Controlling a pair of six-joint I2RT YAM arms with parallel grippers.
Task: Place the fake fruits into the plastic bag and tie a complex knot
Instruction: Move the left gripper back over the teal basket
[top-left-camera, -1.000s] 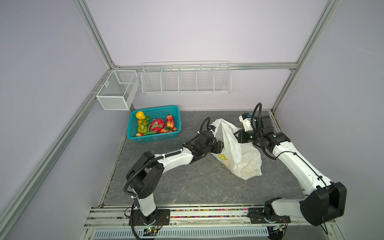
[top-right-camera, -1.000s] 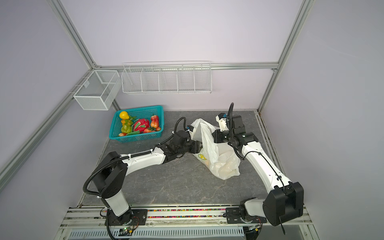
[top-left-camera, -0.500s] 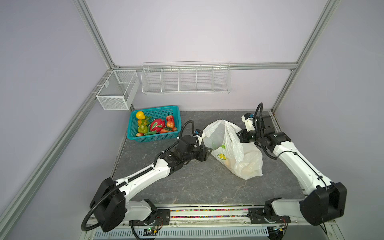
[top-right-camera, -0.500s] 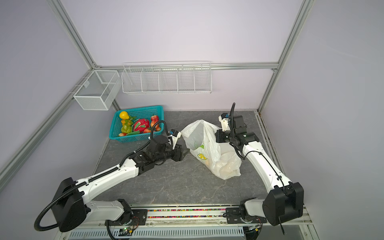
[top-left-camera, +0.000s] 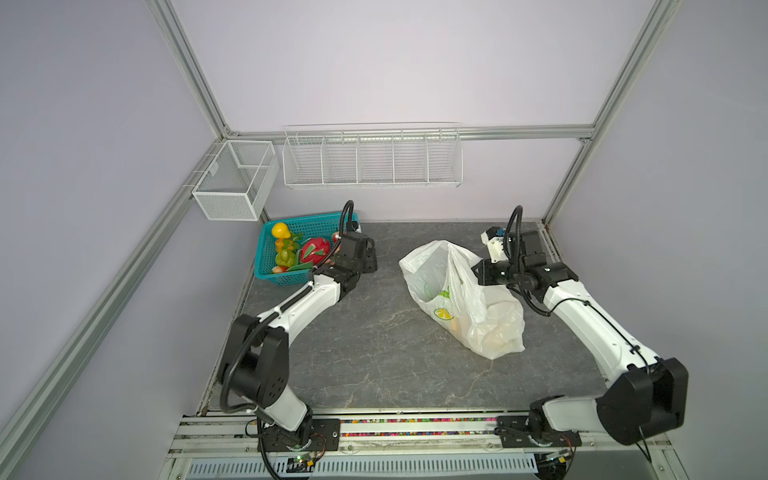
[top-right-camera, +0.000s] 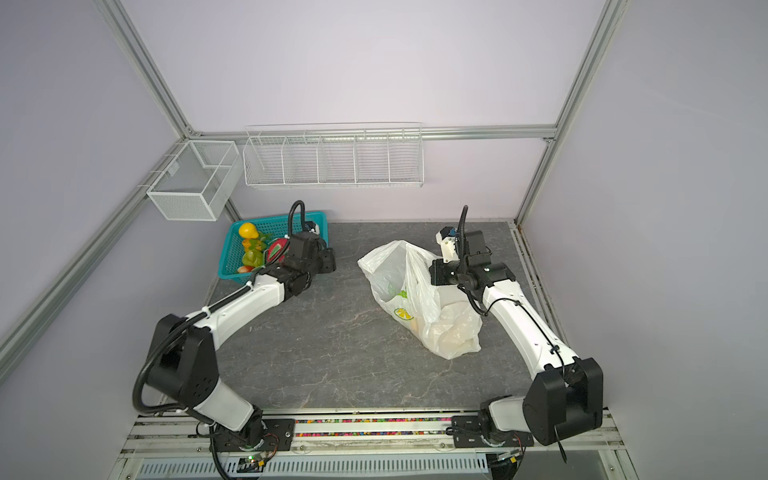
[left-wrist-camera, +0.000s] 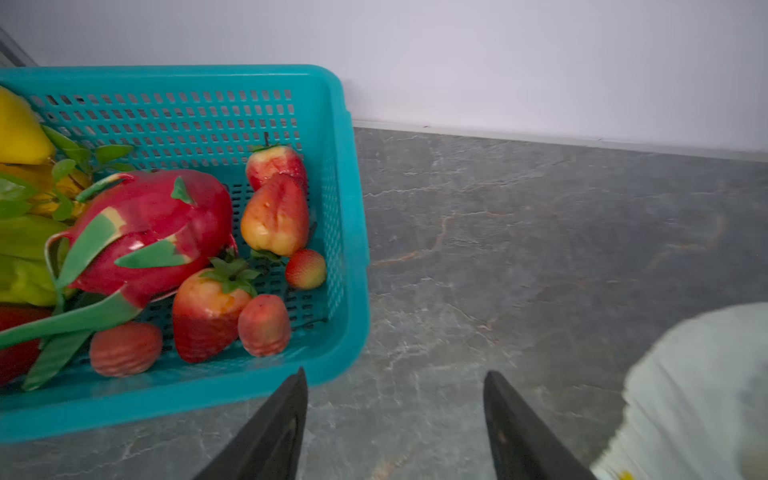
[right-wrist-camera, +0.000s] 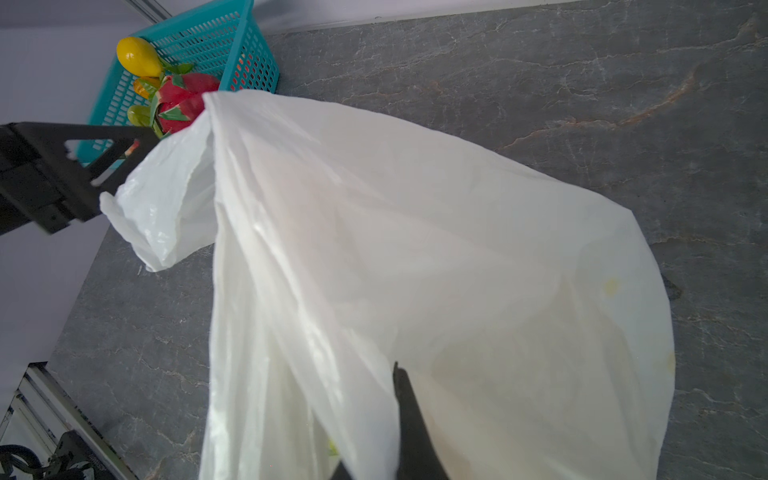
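Beside the corner of the teal basket (left-wrist-camera: 347, 216), my left end effector (left-wrist-camera: 395, 372) hangs released, empty; fake fruits (left-wrist-camera: 145, 232) lie inside; right end effector (top-left-camera: 478, 271) clenched on the rim of the plastic bag (top-left-camera: 469, 299), mouth propped open; best centre over one strawberry (left-wrist-camera: 208, 320), descend straight, avoid the wall.

Bare tabletop (top-left-camera: 374, 340) lies open between teal basket (top-left-camera: 309, 221) and plastic bag (top-left-camera: 492, 320).

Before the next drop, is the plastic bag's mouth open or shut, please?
Open: the plastic bag gapes, interior visible, rim pinched in the jaws of the right gripper.
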